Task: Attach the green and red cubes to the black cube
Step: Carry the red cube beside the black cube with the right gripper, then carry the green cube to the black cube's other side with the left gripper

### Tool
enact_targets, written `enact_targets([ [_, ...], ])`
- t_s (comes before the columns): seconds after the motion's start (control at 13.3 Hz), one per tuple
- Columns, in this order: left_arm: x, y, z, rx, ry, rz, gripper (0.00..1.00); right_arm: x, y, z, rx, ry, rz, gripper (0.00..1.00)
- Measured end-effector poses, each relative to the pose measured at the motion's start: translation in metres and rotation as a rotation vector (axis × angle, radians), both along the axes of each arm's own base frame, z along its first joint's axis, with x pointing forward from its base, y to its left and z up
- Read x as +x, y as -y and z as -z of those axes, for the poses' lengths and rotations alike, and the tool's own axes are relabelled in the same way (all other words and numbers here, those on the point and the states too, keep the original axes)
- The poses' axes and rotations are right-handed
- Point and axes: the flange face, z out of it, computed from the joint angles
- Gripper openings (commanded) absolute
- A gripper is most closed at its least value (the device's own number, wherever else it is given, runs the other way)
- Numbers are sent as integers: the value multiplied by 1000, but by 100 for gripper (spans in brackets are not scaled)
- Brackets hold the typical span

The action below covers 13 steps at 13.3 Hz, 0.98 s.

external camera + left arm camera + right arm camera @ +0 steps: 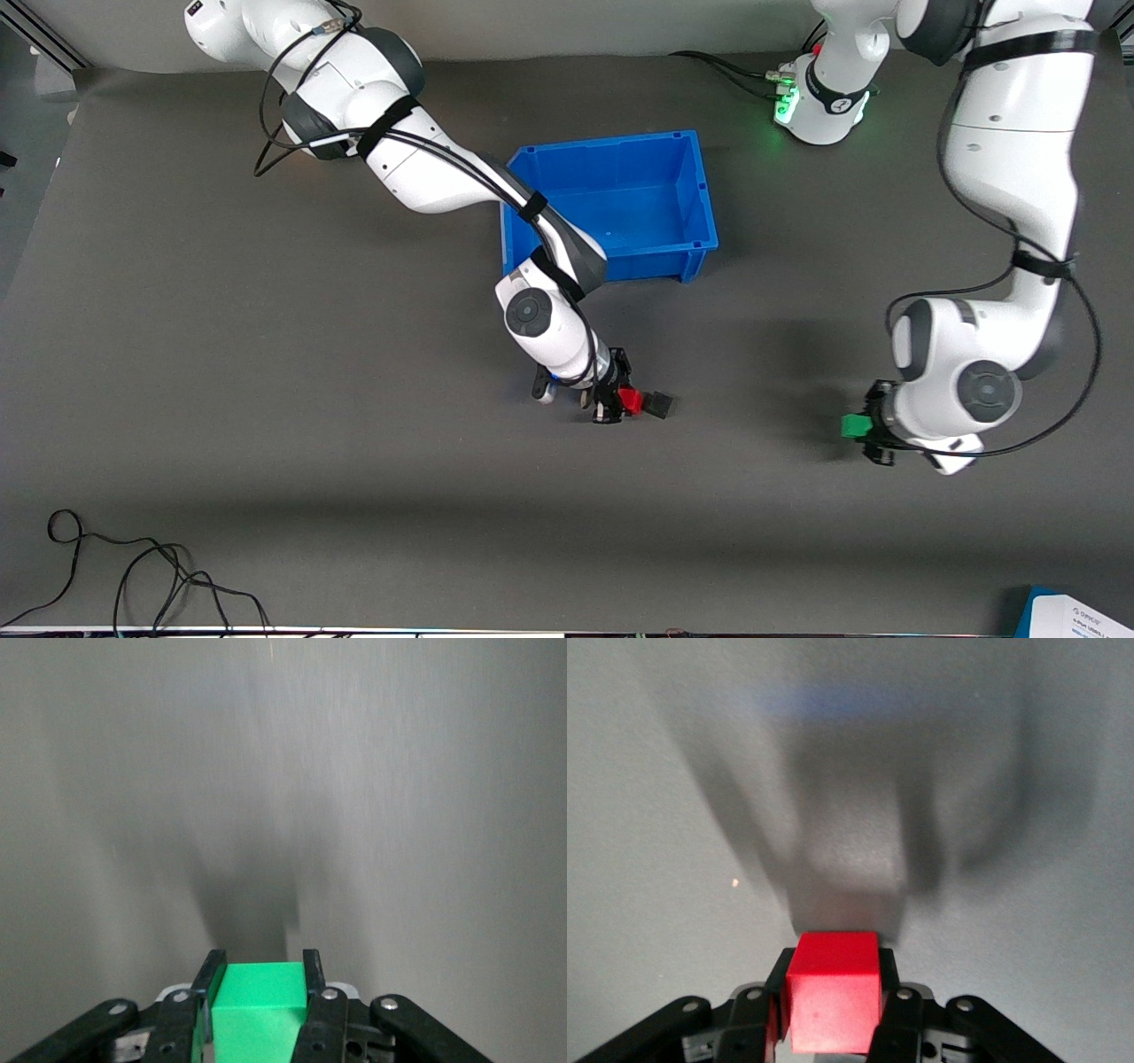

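My right gripper [620, 403] is shut on the red cube [630, 400], low at the middle of the table. The black cube [658, 405] sits on the table right beside the red cube, on the side toward the left arm's end; I cannot tell if they touch. In the right wrist view the red cube [833, 992] sits between the fingers [888, 979]; the black cube does not show clearly there. My left gripper [864, 428] is shut on the green cube [854, 426] over the table toward the left arm's end. The green cube [257, 1005] fills the left gripper [263, 967].
An open blue bin [700, 199] stands farther from the front camera than the black cube, partly under the right arm's forearm. Loose black cables [133, 576] lie at the near edge toward the right arm's end. A white and blue box [1076, 616] sits at the near corner toward the left arm's end.
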Motion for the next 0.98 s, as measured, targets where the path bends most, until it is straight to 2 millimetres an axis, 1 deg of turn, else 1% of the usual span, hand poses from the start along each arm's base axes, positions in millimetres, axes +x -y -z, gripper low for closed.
enact_targets([
  [0.23,-4,49,-3,-21,4,-11,0,-2,-2,0,-27,1,-32,16],
  [0.38,-5,74,-9,-47,0,-6,0,-4,-4,-1,-54,1,-60,16],
  [0.68,-6,117,-24,-92,6,17,0,-5,-5,-3,-79,12,-107,16],
  [0.83,-11,136,-24,-99,3,38,0,-4,-4,-3,-96,6,-138,17],
  [0.98,-14,149,-21,-104,0,51,0,-4,-1,-5,-125,-18,-174,17],
])
